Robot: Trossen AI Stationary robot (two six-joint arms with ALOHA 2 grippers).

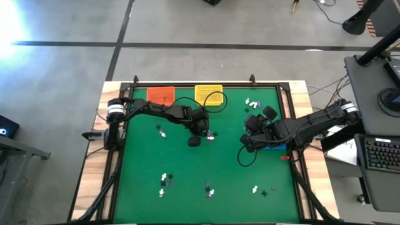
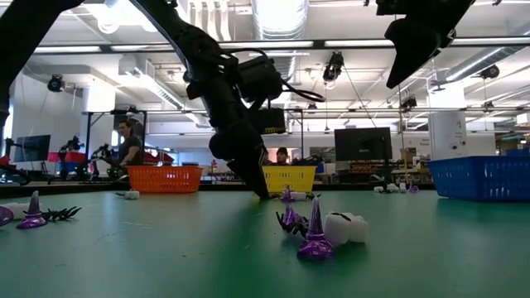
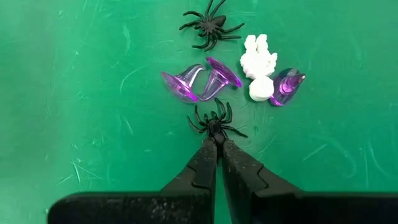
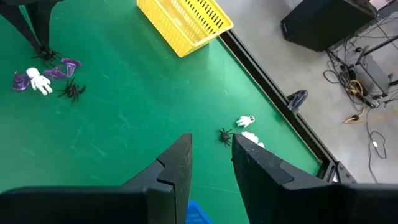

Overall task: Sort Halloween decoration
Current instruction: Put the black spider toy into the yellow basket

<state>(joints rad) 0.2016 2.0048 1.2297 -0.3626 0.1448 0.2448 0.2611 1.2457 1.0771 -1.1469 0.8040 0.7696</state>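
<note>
The Halloween decoration is small trinkets scattered over the green table. One cluster lies mid-table: two black spiders (image 3: 210, 26), purple witch hats (image 3: 183, 84) and a white figure (image 3: 258, 59). My left gripper (image 3: 216, 138) is down at the mat, shut on the nearer black spider (image 3: 214, 121); it also shows in the low view (image 2: 258, 190). My right gripper (image 4: 211, 146) hangs open high over the table's right half (image 1: 255, 119), with nothing between its fingers. Beyond it lie another spider (image 4: 224, 135) and white trinkets (image 4: 245, 120). My left gripper pinches the black spider by the body end nearest the fingers (image 3: 216, 129), between its two fingertips only. The fingers slant down from the table's left side. The spider lies flat on the mat, legs spread.
An orange basket (image 1: 161, 95) and a yellow basket (image 1: 209, 95) stand at the far edge. A blue basket (image 2: 484, 178) stands at the right, under the right arm. More trinkets lie near the front edge (image 1: 164, 181) and front right (image 1: 256, 189). A black rail (image 4: 267, 74) frames the table.
</note>
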